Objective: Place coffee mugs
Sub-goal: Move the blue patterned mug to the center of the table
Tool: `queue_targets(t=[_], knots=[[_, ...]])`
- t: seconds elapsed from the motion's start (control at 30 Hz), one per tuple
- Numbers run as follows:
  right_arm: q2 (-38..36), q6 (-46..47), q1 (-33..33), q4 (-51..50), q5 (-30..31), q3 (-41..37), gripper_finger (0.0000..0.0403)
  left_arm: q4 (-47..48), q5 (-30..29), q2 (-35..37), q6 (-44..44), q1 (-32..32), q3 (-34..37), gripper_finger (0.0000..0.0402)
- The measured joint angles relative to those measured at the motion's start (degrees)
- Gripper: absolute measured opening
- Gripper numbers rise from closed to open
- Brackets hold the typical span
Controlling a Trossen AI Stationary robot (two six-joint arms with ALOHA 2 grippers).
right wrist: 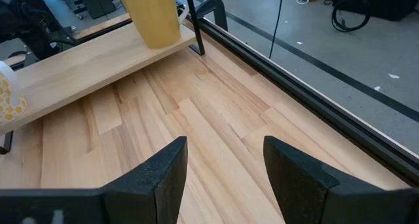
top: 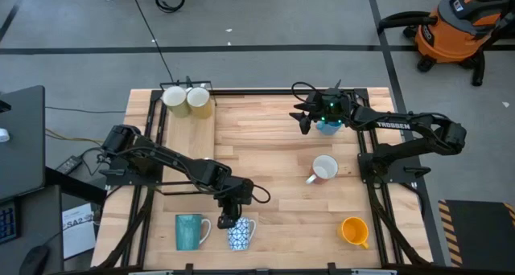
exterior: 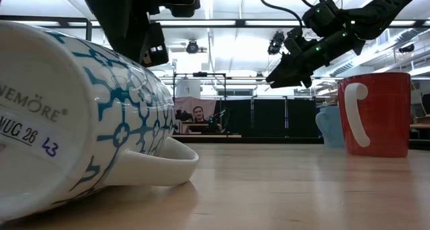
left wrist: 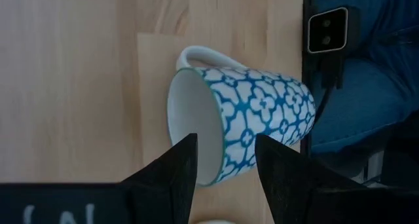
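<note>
A blue-and-white patterned mug lies on its side near the table's front edge, body and handle on the wood. My left gripper hangs open just above it; in the left wrist view its fingers stand on either side of the mug's rim wall, apart from it. My right gripper is open and holds nothing at the far middle, beside a light blue mug. A teal mug, a red mug and an orange mug stand on the table.
A raised wooden shelf at the far left carries a whitish mug and a pale yellow mug. In the low view a red mug with a white handle stands at the right. Bare wood lies at the table's middle.
</note>
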State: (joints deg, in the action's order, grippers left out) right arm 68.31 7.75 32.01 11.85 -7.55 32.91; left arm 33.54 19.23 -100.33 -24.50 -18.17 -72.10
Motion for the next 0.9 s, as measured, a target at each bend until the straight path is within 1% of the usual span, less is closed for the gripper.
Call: queue_targets(t=[0.2, 0.5, 0.73, 0.9], knots=[[0.00, -0.19, -0.02, -0.08, -0.02, 0.00, 0.0207, -1.03, 0.15, -1.70, -0.36, -0.05, -0.10, 0.0160], [0.00, -0.18, -0.02, -0.13, -0.04, 0.00, 0.0207, -2.14, 5.03, -3.68, -0.34, -0.07, -0.05, 0.0160], [0.00, -0.20, -0.02, -0.24, -0.04, 0.00, 0.0207, -3.54, 5.93, -4.65, 2.97, 0.00, -0.12, 0.0160], [0.00, -0.20, -0.02, -0.37, -0.07, 0.00, 0.0207, -4.50, 8.78, -5.56, 3.31, 0.11, -0.11, 0.0160]])
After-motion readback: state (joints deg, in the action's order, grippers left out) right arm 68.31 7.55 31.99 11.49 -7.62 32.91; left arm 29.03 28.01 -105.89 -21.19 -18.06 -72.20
